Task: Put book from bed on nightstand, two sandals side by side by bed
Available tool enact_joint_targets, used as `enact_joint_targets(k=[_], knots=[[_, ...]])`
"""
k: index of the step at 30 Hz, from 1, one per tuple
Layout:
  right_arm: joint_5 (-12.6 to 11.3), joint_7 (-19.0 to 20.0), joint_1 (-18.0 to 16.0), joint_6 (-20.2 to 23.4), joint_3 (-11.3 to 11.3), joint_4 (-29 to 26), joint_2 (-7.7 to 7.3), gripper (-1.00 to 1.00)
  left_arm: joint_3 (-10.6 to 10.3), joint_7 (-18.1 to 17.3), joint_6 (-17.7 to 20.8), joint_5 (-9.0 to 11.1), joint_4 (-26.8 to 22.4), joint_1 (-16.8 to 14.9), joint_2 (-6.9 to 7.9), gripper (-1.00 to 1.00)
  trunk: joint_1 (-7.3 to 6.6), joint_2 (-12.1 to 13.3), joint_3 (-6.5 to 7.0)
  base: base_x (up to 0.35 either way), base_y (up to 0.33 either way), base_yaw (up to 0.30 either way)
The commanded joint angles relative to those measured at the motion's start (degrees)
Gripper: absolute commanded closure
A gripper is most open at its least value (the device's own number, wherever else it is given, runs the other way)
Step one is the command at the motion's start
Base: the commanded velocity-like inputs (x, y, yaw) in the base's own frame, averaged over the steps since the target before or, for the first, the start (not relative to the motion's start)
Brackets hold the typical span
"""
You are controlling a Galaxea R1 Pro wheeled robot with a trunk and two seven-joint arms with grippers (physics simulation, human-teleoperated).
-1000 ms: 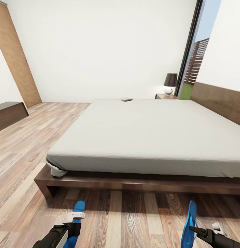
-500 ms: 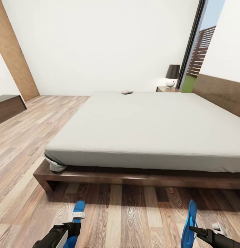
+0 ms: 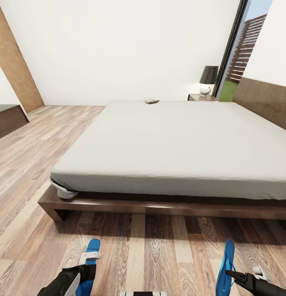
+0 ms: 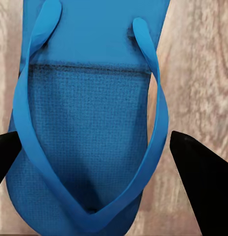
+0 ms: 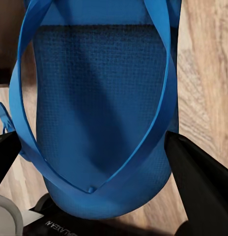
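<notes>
The whole head view has shifted over the last second: the bed (image 3: 171,139) now sits higher and larger in the frame, and the floor strip at the bottom is wider, so the camera has moved and the bed has not. I judge that the robot is approaching the long side of the bed while it carries both sandals. The left gripper (image 3: 83,269) is at the lower left of the frame with the left sandal (image 3: 93,246) pointing up toward the bed frame; in the left wrist view its two dark fingers stand on both sides of this sandal (image 4: 89,123), so the jaws seem closed on it. The right gripper (image 3: 237,276) is at the lower right and holds the right sandal (image 3: 226,267) on its edge; the right wrist view shows the sole (image 5: 99,108) between the fingers, also gripped as far as I can tell. The two sandals are well apart, each above the wood floor (image 3: 151,250). The book (image 3: 151,101) lies on the far edge of the mattress, upper centre, and the nightstand (image 3: 200,97) with a lamp (image 3: 208,80) stands beside the bed, upper right. Both steps are not yet done; putting the sandals down together seems to come first.
</notes>
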Motion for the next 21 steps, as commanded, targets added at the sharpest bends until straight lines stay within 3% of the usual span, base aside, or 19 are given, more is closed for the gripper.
enact_joint_targets(k=[1, 8, 12, 21], knots=[[-0.3, 0.09, -0.03, 0.42, -0.08, 0.01, 0.0, 1.0, 0.29, -0.27, 0.71, 0.41, -0.47, -0.06, 0.06, 1.0, 0.01, -0.04, -0.27, 0.0, 0.0, 0.0], [-0.28, 0.16, -0.03, 0.45, -0.11, -1.22, 0.0, 1.0, 0.36, -0.33, 11.73, 0.57, -9.59, -1.94, 1.14, 1.0, 0.19, -0.13, -1.82, 0.0, 0.0, 0.0], [-0.27, 0.34, -0.03, 0.56, -0.29, -4.04, 0.0, 1.0, 0.31, -0.31, 12.78, 0.5, -10.47, -2.93, 1.49, 1.0, 0.29, -0.18, -2.71, 0.0, 0.0, 0.0], [-0.27, 0.44, -0.03, 0.6, -0.67, -4.47, -0.57, 1.0, 0.37, -0.2, 12.61, 0.17, -10.49, -3.3, 1.51, 1.0, 0.53, -0.3, -4.7, 0.0, 0.0, 0.0]])
